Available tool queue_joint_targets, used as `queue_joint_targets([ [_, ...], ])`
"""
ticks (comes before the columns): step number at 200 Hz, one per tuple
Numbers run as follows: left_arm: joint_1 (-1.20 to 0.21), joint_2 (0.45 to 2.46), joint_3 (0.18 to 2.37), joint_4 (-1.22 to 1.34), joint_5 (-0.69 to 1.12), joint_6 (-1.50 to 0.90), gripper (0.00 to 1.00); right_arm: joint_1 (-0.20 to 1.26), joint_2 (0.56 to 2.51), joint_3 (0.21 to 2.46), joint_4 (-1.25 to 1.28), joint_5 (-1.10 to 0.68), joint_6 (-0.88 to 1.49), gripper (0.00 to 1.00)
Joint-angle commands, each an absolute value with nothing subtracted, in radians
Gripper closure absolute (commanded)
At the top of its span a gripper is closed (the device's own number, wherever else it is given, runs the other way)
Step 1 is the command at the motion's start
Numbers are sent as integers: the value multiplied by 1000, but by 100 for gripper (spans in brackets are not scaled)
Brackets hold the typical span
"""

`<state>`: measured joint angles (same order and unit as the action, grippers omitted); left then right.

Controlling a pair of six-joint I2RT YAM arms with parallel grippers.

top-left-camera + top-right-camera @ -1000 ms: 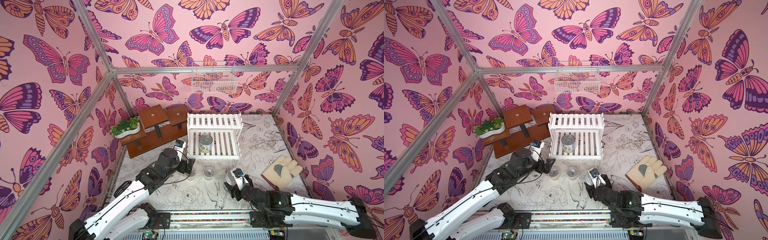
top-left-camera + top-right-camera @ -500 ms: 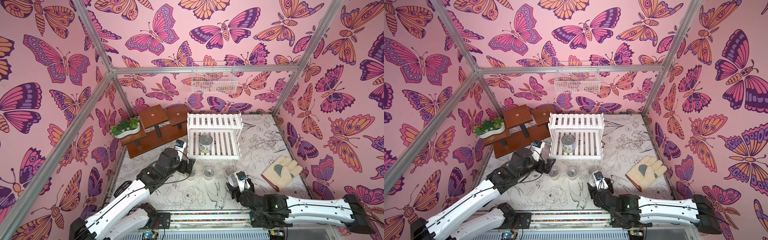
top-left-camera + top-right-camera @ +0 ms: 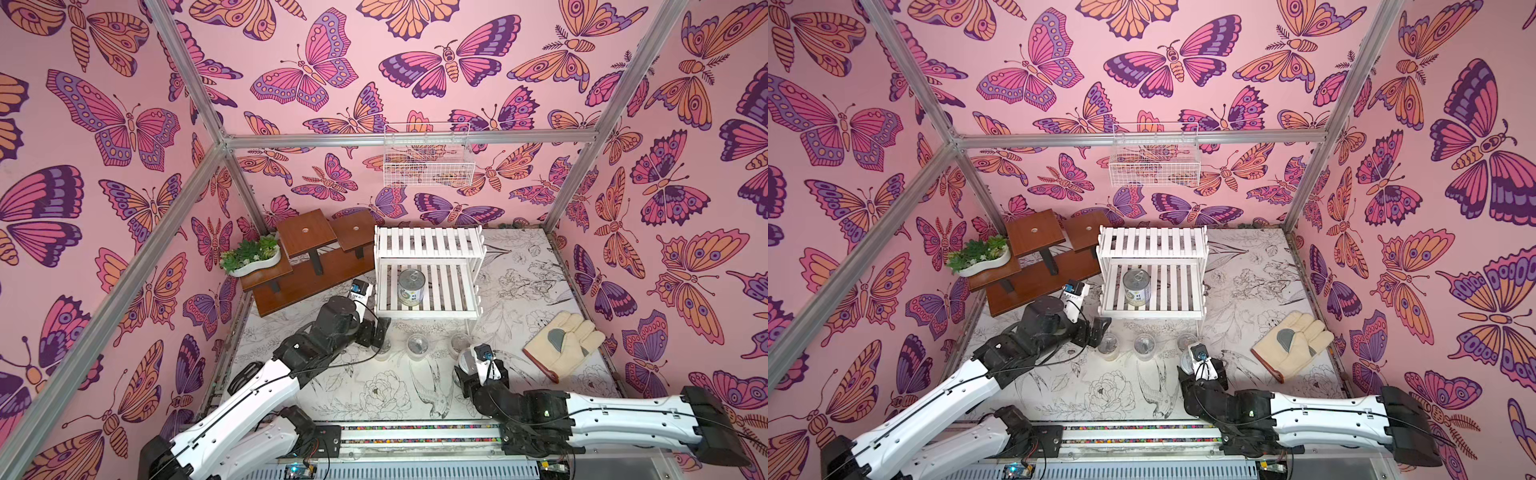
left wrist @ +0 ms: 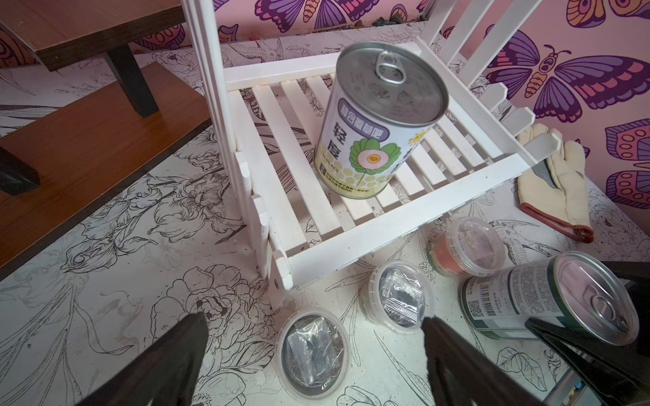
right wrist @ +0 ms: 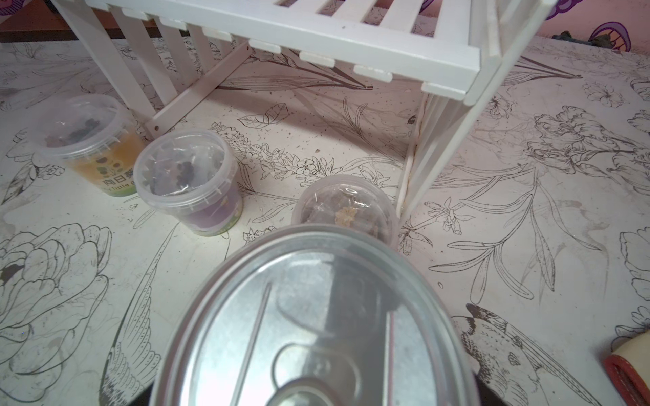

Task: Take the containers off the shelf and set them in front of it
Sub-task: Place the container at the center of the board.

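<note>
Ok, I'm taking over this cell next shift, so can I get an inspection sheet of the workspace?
Surface: flower-print table, no spills seen.
Job's things: one can on the lower tier of the shelf; three tubs on the table before it; striped can held.
Clutter: glove, planter on brown stand, wire basket on back wall.
Grippers: left gripper open over one tub; right gripper shut on striped can.
Cables: black cable along each arm, nothing snagged.
Surroundings: butterfly walls, metal frame.

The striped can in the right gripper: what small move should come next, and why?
Probably set the striped can upright on the table and open the right gripper. It is held tilted beside the three tubs, already in front of the shelf; the other can stands on the lower tier.
</note>
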<state>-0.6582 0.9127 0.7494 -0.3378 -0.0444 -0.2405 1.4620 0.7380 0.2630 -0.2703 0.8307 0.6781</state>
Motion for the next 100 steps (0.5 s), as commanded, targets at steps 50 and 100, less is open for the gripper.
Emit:
queue_joint_targets([
  [50, -651, 916, 771, -336, -24, -230, 0, 1471, 733, 269, -283, 856, 720, 8],
  [100, -658, 981, 812, -334, 52, -190, 0, 1471, 670, 354, -406, 873, 685, 1],
])
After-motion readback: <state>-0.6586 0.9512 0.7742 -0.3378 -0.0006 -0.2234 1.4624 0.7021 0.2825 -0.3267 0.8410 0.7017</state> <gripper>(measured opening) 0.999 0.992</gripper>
